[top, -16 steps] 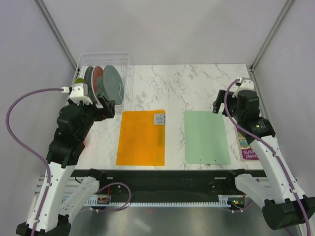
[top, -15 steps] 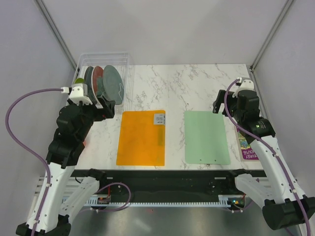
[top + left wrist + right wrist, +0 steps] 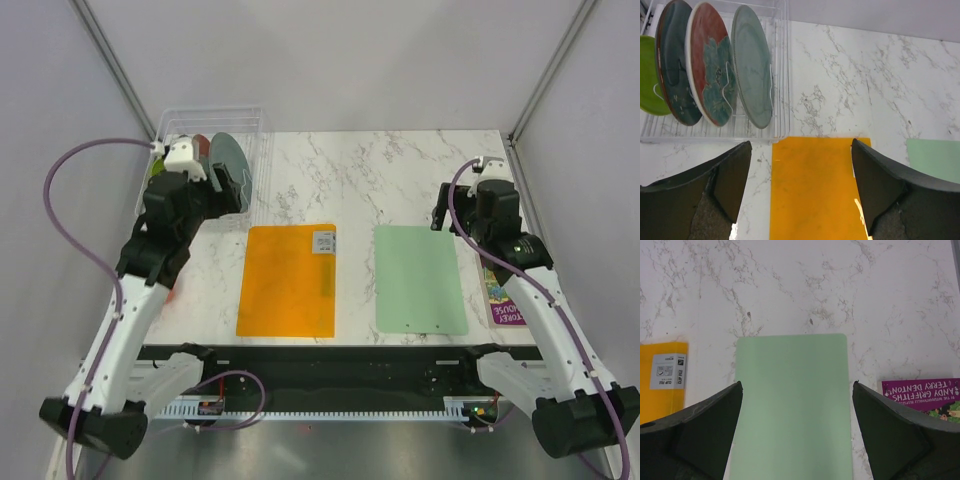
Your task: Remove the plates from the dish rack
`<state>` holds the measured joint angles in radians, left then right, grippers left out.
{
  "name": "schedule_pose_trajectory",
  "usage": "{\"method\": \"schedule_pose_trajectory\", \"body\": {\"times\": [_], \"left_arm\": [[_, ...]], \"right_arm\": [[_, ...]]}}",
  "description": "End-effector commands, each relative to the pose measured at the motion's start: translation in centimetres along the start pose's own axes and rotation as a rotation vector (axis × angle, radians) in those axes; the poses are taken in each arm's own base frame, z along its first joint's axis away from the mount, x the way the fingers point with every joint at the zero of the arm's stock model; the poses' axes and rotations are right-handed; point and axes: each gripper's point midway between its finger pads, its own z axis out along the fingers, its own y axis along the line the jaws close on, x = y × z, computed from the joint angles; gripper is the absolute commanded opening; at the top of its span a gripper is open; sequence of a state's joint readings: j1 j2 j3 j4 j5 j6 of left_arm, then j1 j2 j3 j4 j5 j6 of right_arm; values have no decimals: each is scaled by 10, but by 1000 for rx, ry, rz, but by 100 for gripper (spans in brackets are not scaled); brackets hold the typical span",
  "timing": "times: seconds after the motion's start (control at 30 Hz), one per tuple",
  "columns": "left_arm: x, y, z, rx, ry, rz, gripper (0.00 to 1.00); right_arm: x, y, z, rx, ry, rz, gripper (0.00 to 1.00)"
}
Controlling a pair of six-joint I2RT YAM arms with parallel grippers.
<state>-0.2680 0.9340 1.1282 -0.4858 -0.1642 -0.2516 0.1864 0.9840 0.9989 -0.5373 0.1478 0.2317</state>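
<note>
- Bright, even light over the marble table (image 3: 400,170), falling from above; shadows are soft and faint.
- No hard glare, just a pale sheen on the clear dish rack (image 3: 782,100).
- Left wrist view: plates (image 3: 752,85) sharp, colours true; the left gripper (image 3: 801,145) looks dark and slightly soft close to the lens.
- Right wrist view: green mat (image 3: 792,405) crisp, book (image 3: 920,392) lettering readable; the right gripper (image 3: 797,385) sits in shade.
- Top view: enclosure walls (image 3: 60,100) splay outward, a wide-lens stretch at the edges.

Grey-green plate (image 3: 752,65); red teal-flowered plate (image 3: 707,65); orange mat (image 3: 815,190); white marbled table (image 3: 865,75).
</note>
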Motion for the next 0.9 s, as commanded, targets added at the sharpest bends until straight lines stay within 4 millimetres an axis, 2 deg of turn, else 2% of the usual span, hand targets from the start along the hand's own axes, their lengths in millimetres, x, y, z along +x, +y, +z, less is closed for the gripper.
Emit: {"method": "schedule_pose_trajectory", "body": {"times": [0.0,0.07,0.17,0.2,0.27,0.3,0.5,0.7,0.83,0.87], "left_arm": [[-21,3,52,-64,-8,38,88],[-25,9,77,-120,-11,23,87],[-35,22,96,-198,-59,-5,88],[-30,30,107,-225,-47,-9,88],[-34,40,115,-279,-59,-28,88],[-28,46,124,-303,-42,-25,88],[-33,64,142,-374,-67,-10,88],[-14,85,169,-400,-9,-12,85],[-5,91,188,-378,19,-26,81],[4,91,196,-369,40,-22,80]], "right_arm": [[-10,1,8,7,-12,-20,98],[-7,6,14,-11,11,-15,98],[-4,9,20,-21,30,-13,98],[-3,8,22,-16,34,-11,98],[-2,8,24,-13,38,-14,98],[-2,8,25,-15,37,-15,98],[5,6,34,-1,64,-27,98],[12,3,38,14,81,-26,98],[15,3,42,17,92,-25,98],[16,3,43,17,95,-25,98]]}}
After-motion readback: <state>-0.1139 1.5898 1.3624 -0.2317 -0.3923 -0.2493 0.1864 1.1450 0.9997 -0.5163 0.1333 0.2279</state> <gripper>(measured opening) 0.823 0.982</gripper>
